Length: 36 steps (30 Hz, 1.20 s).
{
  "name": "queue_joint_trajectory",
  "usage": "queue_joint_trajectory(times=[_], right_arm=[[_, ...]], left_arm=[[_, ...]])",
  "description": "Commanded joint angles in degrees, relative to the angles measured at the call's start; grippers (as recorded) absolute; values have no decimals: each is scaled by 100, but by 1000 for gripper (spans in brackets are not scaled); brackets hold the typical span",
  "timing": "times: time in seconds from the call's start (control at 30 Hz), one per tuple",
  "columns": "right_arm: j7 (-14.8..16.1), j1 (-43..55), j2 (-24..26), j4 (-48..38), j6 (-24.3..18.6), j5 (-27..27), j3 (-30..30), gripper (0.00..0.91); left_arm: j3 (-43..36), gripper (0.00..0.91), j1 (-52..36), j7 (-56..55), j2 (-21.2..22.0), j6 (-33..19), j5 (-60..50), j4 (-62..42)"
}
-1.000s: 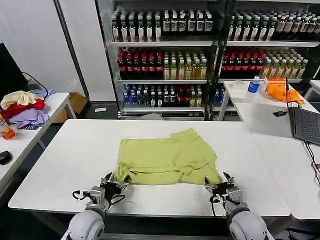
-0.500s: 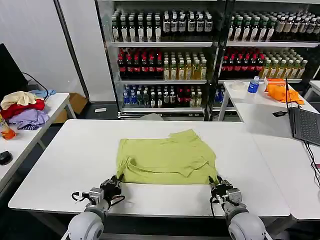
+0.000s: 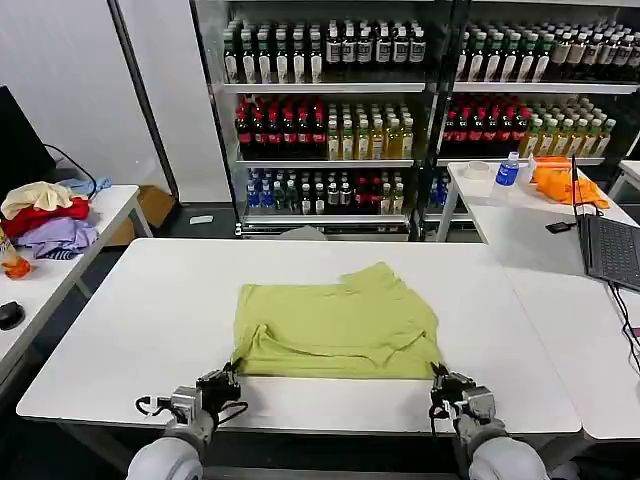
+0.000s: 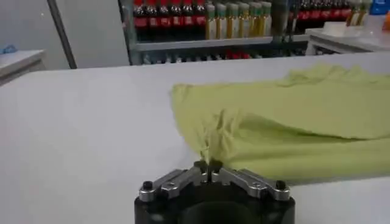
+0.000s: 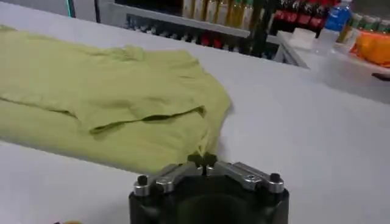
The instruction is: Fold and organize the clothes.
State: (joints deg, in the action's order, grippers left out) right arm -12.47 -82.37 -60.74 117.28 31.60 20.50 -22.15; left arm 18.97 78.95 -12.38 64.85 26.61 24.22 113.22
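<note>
The lime T-shirt [image 3: 335, 320] lies folded on the white table [image 3: 150, 320], its near edge stretched toward me. My left gripper [image 3: 226, 377] is shut on the shirt's near left corner [image 4: 210, 152], fingertips pinching a gathered tuft of cloth. My right gripper [image 3: 444, 378] is shut on the near right corner [image 5: 206, 152] in the same way. In the left wrist view the shirt [image 4: 292, 128] spreads away from the gripper [image 4: 209, 165]; in the right wrist view the shirt [image 5: 103, 97] shows a folded layer on top beyond the gripper [image 5: 203, 161].
A side table at left holds a heap of cream, red and lilac garments [image 3: 45, 220]. At right, another table carries a laptop [image 3: 612, 250], an orange cloth [image 3: 565, 182] and a bottle [image 3: 508, 170]. Drink shelves [image 3: 400, 110] stand behind.
Both grippers have drawn back toward the table's near edge, pulling the shirt's near edge with them; the cloth has slid nearer and lies flatter.
</note>
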Motion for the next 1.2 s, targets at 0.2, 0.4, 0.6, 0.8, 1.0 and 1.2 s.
queue_joint_trajectory(times=[0.2,0.4,0.6,0.8,1.0,1.2], right_arm=[[-5,-1625,-22,1246,16,-285,-723,0],[23,-1847,-48,1417,132,-423,-842,907],[75,-1554,49,1595,4,-361,-1016,907],[12,-807,271,1361,-21,7,-845,907],[-185,1125,393,327,98,580,210,907],[-246,2785,269,-1109,147,953,1043,907]], left_arm=[[525,20,1569,-14,204,9,-98,1388],[656,574,1685,-3,213,89,-152,1510],[885,907,1649,8,36,245,-210,1650],[1132,907,1274,-102,-408,339,-33,1500],[655,907,-42,-242,-808,440,781,602],[81,907,-1312,-247,-854,457,1023,-377]])
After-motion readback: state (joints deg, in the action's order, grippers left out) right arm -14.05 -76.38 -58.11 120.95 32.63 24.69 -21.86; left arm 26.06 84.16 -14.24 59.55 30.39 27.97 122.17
